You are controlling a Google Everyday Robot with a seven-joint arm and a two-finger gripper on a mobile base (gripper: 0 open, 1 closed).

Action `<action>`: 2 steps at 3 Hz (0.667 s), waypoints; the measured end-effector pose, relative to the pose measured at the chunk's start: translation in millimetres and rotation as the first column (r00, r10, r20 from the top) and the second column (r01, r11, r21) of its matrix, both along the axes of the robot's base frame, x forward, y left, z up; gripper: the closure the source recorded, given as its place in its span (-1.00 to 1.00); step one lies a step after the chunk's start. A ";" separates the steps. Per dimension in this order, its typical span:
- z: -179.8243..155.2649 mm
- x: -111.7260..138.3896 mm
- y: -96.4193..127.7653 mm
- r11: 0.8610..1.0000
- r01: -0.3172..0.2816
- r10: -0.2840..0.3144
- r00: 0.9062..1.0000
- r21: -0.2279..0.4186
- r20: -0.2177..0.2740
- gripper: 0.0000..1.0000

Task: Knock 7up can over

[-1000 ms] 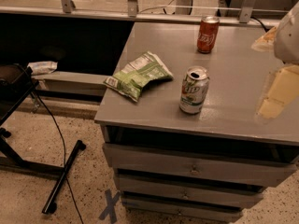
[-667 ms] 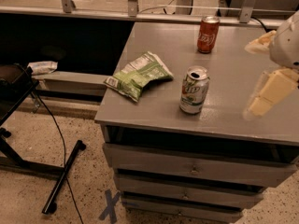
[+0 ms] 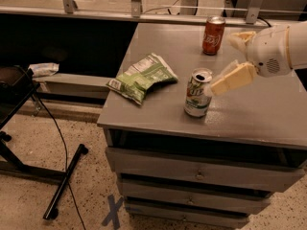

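7up can [image 3: 198, 93] is standing upright near the front of the grey drawer cabinet [image 3: 268, 121], green logo showing. We are holding the gripper [image 3: 224, 61] just right of its rim, fingers spread wide and empty; we judge a leftward shove is needed next. Farther back, a green chip bag [image 3: 145, 76] and an orange-red soda can [image 3: 213, 35], its script unreadable, are sitting apart.

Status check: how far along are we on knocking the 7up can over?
Done: the gripper, open, sits beside the 7up can, one finger near its rim. In hand: the push; contact is unclear. Left: the tipping itself; the can stands upright on the table.
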State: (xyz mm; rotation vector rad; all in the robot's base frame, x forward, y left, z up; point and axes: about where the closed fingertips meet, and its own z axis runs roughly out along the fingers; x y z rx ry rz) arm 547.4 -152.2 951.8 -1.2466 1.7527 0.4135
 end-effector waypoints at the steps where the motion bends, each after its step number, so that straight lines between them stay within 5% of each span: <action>1: 3.8 18.2 9.3 0.994 0.014 -0.020 0.998 0.105 0.053 -1.00; 2: -0.7 15.1 6.0 0.988 0.024 -0.030 0.999 0.154 0.034 -1.00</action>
